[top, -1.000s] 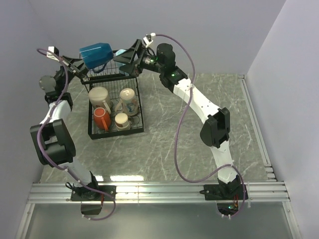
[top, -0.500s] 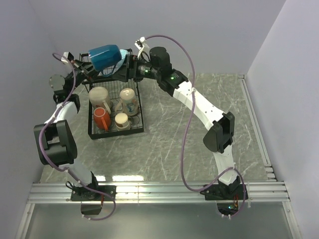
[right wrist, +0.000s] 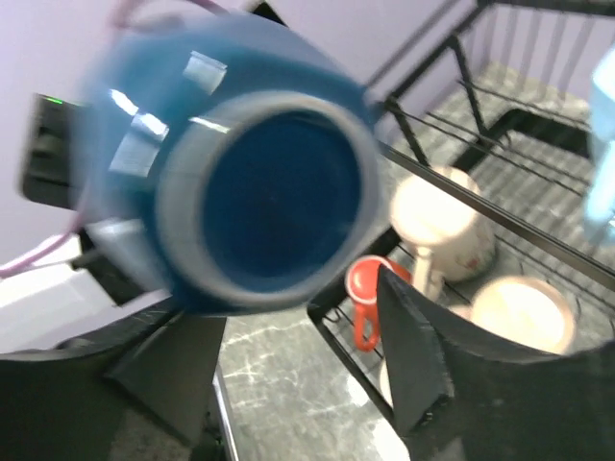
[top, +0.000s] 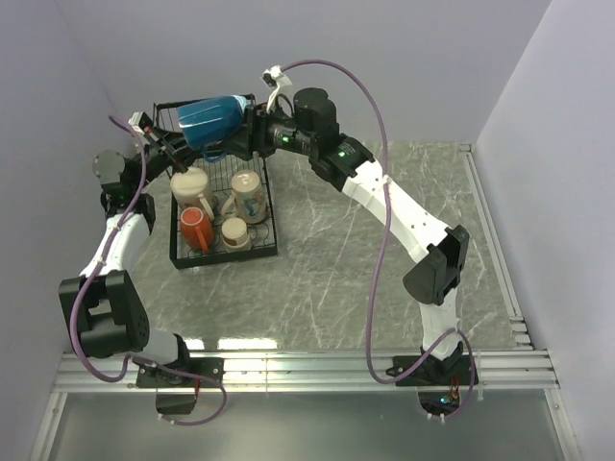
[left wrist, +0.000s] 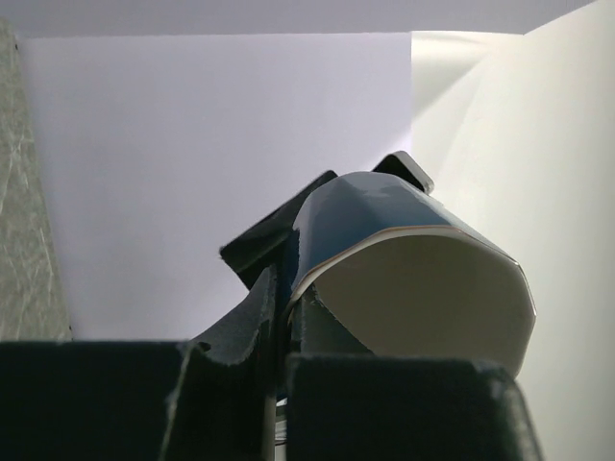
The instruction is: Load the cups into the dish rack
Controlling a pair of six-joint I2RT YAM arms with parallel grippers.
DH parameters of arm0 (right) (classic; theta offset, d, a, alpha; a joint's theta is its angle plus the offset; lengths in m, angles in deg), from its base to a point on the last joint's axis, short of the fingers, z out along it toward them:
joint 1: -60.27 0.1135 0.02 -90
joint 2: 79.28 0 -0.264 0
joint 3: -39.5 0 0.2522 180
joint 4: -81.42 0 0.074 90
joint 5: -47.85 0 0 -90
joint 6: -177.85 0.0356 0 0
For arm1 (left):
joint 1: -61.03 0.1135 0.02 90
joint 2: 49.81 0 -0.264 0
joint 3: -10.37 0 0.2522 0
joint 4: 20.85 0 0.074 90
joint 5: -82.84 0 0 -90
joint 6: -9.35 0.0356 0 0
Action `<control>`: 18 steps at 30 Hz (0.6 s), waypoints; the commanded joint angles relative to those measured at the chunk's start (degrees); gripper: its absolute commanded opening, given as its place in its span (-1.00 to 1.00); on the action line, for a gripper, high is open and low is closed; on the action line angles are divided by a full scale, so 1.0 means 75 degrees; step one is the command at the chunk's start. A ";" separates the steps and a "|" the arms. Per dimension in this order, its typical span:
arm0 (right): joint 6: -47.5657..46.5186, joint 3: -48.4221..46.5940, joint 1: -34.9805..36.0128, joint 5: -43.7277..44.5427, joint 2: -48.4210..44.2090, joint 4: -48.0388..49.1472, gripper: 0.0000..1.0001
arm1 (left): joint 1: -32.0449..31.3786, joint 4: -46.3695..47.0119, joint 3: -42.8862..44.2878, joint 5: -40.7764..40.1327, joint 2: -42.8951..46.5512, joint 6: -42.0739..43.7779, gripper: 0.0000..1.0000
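Note:
A dark blue mug (top: 211, 118) hangs on its side in the air over the back of the black wire dish rack (top: 273, 230). My left gripper (top: 179, 144) is shut on its rim; in the left wrist view the fingers (left wrist: 252, 317) pinch the wall beside the white inside (left wrist: 423, 298). My right gripper (top: 242, 132) is open at the mug's base end. In the right wrist view the blurred base (right wrist: 264, 182) sits beyond the spread fingers (right wrist: 423, 355). The rack holds two cream mugs (top: 190, 182) (top: 248, 192), an orange-red mug (top: 195, 229) and a small cream cup (top: 234, 233).
The rack's upper wire shelf (top: 173, 106) rises behind the held mug, close to the back wall. A light blue object (right wrist: 602, 144) shows at the right edge of the right wrist view. Grey marble tabletop (top: 384, 269) lies to the right of the rack.
The left gripper carried the dark blue mug rightward and slightly down over the rack's back. The right gripper closed in on the mug's base end, still open.

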 commanded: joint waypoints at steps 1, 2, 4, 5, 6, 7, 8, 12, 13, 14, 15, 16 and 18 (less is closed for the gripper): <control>0.0157 -0.0144 0.0221 0.0236 -0.0375 0.1019 0.31 | -0.0067 0.0147 -0.0295 0.0308 0.0517 -0.2510 -0.99; 0.0180 -0.0191 0.0257 0.0236 -0.0352 0.1066 0.30 | -0.0091 0.0135 -0.0389 0.0296 0.0610 -0.2534 -0.99; 0.0297 -0.0169 0.0339 0.0213 -0.0340 0.1264 0.29 | -0.0173 0.0193 -0.0436 0.0308 0.0646 -0.2686 -0.99; 0.0344 -0.0099 0.0432 0.0213 -0.0340 0.1336 0.29 | -0.0266 0.0321 -0.0495 0.0261 0.0681 -0.2802 -0.99; 0.0391 -0.0075 0.0468 0.0224 -0.0352 0.1464 0.28 | -0.0313 0.0543 -0.0530 0.0226 0.0681 -0.3059 -0.99; 0.0403 0.0007 0.0514 0.0271 -0.0352 0.1512 0.26 | -0.0372 0.0673 -0.0542 0.0121 0.0693 -0.3201 -0.99; 0.0403 0.0042 0.0585 0.0294 -0.0375 0.1570 0.23 | -0.0465 0.0744 -0.0507 0.0086 0.0740 -0.3306 -0.99; 0.0624 0.0440 0.0644 0.0400 -0.0562 0.2107 -0.09 | -0.0677 -0.0074 -0.0179 0.0179 0.0915 -0.3027 -0.99; 0.0684 0.0592 0.0644 0.0412 -0.0609 0.2214 -0.27 | -0.0712 -0.0180 -0.0202 0.0179 0.0962 -0.3038 -0.99; 0.0742 0.0663 0.0655 0.0412 -0.0691 0.2331 -0.36 | -0.0747 -0.0216 -0.0295 0.0133 0.1090 -0.3061 -0.99; 0.0882 0.0722 0.0644 0.0389 -0.0726 0.2541 -0.44 | -0.0770 -0.0298 -0.0366 0.0109 0.1161 -0.3050 -0.99; 0.0953 0.0792 0.0644 0.0388 -0.0773 0.2613 -0.71 | -0.0817 -0.0415 -0.0413 0.0109 0.1289 -0.2980 -0.99; 0.1117 0.0851 0.0679 0.0330 -0.0867 0.2858 -0.87 | -0.0829 -0.0801 -0.0530 0.0109 0.1419 -0.2805 -0.99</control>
